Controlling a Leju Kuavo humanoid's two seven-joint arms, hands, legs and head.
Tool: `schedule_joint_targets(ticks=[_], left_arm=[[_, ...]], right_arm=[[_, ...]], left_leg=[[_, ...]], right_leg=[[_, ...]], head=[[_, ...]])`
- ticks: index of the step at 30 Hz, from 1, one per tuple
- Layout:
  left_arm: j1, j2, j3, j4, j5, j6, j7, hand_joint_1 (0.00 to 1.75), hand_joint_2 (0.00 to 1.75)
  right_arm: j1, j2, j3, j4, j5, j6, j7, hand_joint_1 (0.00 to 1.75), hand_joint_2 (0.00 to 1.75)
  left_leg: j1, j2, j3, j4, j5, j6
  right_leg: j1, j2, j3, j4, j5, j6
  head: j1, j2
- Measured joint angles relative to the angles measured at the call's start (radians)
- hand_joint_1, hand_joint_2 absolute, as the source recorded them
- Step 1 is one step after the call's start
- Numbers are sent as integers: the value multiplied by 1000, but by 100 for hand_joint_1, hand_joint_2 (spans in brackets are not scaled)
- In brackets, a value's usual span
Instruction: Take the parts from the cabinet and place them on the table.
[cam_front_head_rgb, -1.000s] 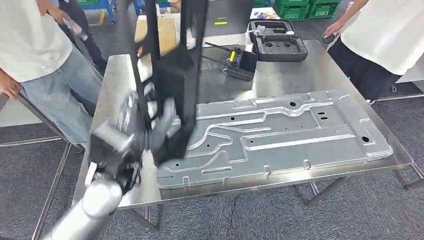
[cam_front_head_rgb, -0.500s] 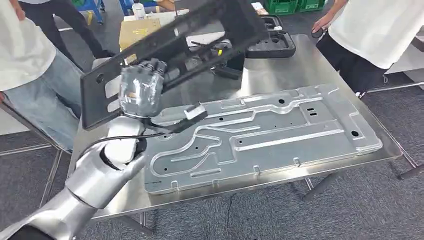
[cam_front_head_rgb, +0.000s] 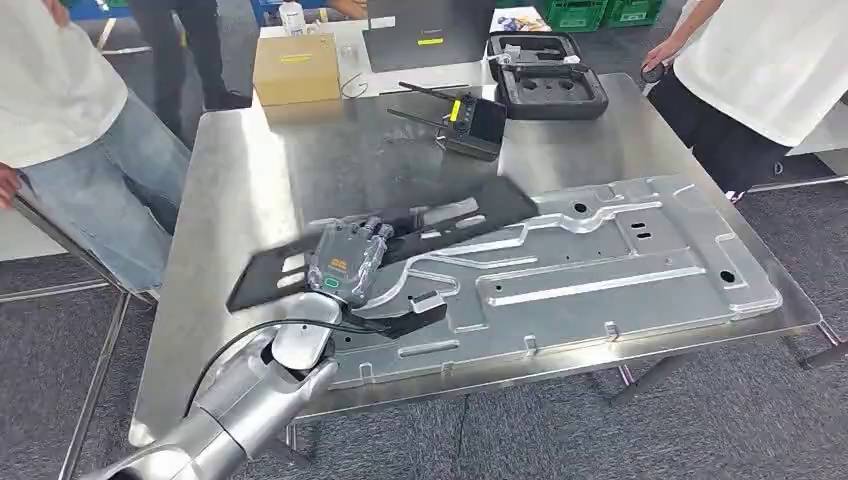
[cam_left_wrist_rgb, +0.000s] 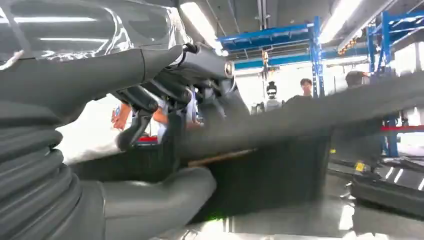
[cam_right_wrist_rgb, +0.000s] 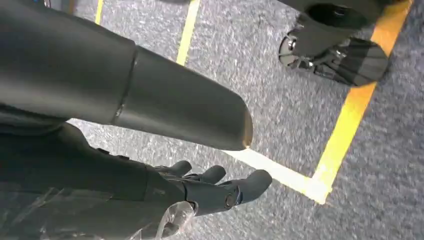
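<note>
Black flat part lies low across the steel table, long end resting over the far-left corner of the big stamped aluminium panel, other end out on bare tabletop. Left hand sits on top of it mid-length, fingers wrapped over the far edge, thumb underneath per left wrist view, so gripping the part. Right hand hangs over grey carpet w/ yellow floor tape, fingers slack and apart, holding nothing. Behind the part: radio controller, black foam-lined case, cardboard box. Ppl standing at both table ends.
</note>
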Motion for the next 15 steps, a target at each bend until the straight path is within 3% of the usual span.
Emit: schedule_joint_targets(ticks=[1, 3, 5, 6, 8, 9, 10, 11, 12, 14, 15], left_arm=[[3, -4, -2, 10, 4, -1, -6, 0, 0], [18, -10, -5, 38, 39, 5, -31, 0, 0], [36, -18, -5, 53, 120, 15, -70, 0, 0], [39, -21, -3, 55, 162, 19, -89, 0, 0], [39, -26, 12, 58, 291, 25, -149, 0, 0], [39, -28, 16, 58, 341, 22, -165, 0, 0], [40, -28, 17, 53, 374, 12, -174, 0, 0], [42, -28, 16, 41, 393, -5, -175, 0, 0], [43, -29, 14, 20, 409, -21, -175, 0, 0], [42, -38, 11, -22, 435, -40, -170, 0, 0], [40, -41, 10, -42, 451, -42, -170, 0, 0]], right_arm=[[-1, 0, 0, 0, 0, 0, 0, 0, 0], [-1, 0, 0, 0, 0, 0, 0, 0, 0], [0, 1, 0, 0, -6, 0, 0, 0, 0], [1, 1, 0, 0, -8, -2, 0, 0, 0], [4, 1, 0, 0, -11, -5, 0, 0, 0], [5, 1, 0, 0, -17, -6, -2, 0, 0], [6, 1, 0, 0, -19, -8, -3, 0, 0], [8, 1, -1, 0, -21, -8, -3, 0, 0], [10, 1, -1, 0, -24, -9, -4, 0, 0], [12, 3, -3, 0, -30, -15, -10, 0, 0], [13, 5, -3, 0, -32, -18, -14, 0, 0]], left_leg=[[0, 1, 1, 1, -1, -2], [1, 1, 5, -1, -3, -4], [6, 1, -6, 21, -20, -17], [7, 0, -26, 69, -49, -23], [11, 1, -112, 249, -130, -32], [10, 1, -149, 324, -151, -32], [10, 0, -165, 349, -148, -30], [10, 0, -158, 326, -124, -25], [8, 0, -128, 258, -83, -17], [2, -1, -35, 56, 8, 4], [-5, -1, -12, 10, 8, 8]], right_leg=[[-7, 1, -3, 1, 2, -11], [0, 3, -1, 3, -3, -19], [-6, 2, 3, 0, -1, -30], [-6, 2, 4, 0, -2, -34], [-6, 2, 4, 0, -3, -39], [-4, 1, 6, 0, -4, -40], [-3, 1, 9, 0, -5, -41], [-2, 2, 11, 0, -7, -42], [0, 4, 15, 0, -8, -42], [1, 5, 22, -1, -11, -39], [9, 6, 20, 3, -13, -35]], head=[[-1, 0], [-3, 0], [-3, 0], [-5, 0], [-5, 0], [-6, 0], [-6, 0], [-6, 0], [-6, 0], [-6, 0], [-6, 0]])
